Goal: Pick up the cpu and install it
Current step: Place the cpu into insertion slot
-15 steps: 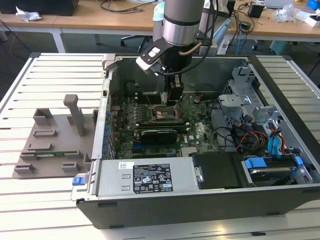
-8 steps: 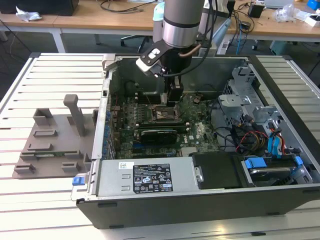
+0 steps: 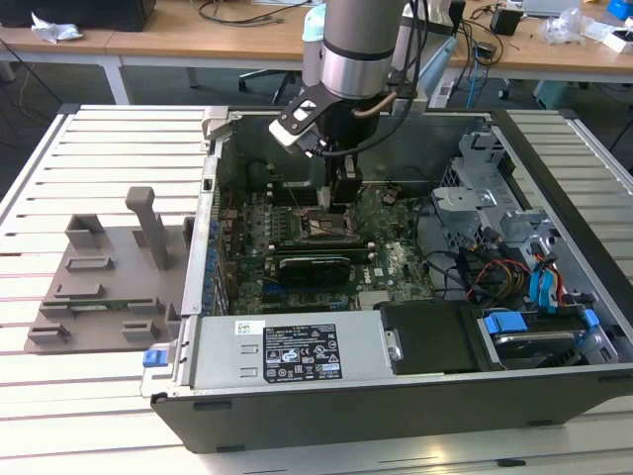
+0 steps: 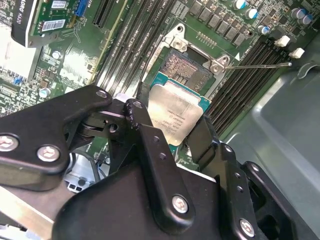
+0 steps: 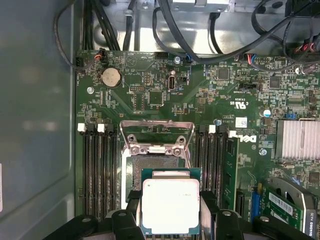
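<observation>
The cpu, a flat square chip with a silver-grey top plate, is held level between my black fingers. My gripper is shut on two opposite edges of it. It hangs just above the open socket on the green motherboard, covering part of the socket, and the bare contact field shows beyond its edge. The socket's metal frame is swung open. In the exterior view my gripper reaches down inside the open computer case over the socket.
Memory slots flank the socket on both sides. The thin release lever sticks out sideways. An expansion card, power supply, cables and drive bays fill the case. A grey fixture sits on the slatted table.
</observation>
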`<state>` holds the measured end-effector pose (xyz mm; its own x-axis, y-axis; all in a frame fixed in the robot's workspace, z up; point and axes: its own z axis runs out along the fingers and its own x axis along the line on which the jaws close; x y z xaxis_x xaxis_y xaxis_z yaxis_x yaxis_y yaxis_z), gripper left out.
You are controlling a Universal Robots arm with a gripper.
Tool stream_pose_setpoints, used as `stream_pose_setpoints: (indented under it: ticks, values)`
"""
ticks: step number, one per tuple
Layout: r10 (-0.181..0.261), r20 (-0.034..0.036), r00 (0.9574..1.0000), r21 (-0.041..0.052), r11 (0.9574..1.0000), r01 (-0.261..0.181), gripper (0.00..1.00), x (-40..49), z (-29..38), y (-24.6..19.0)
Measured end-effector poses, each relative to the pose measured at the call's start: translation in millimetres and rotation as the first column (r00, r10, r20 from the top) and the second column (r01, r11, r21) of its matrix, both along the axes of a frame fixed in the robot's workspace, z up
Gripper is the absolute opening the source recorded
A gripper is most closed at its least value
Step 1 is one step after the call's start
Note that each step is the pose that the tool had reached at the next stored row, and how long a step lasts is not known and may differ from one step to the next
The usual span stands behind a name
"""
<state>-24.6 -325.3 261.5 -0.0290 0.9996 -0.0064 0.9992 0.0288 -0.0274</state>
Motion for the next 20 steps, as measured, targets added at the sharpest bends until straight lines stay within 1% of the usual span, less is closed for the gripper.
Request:
stream_pose_setpoints:
  ticks: [20]
  values:
    - [0.0, 0.0, 1.0, 0.0001, 1.0, 0.0, 0.55, 0.0, -9.5, 0.0]
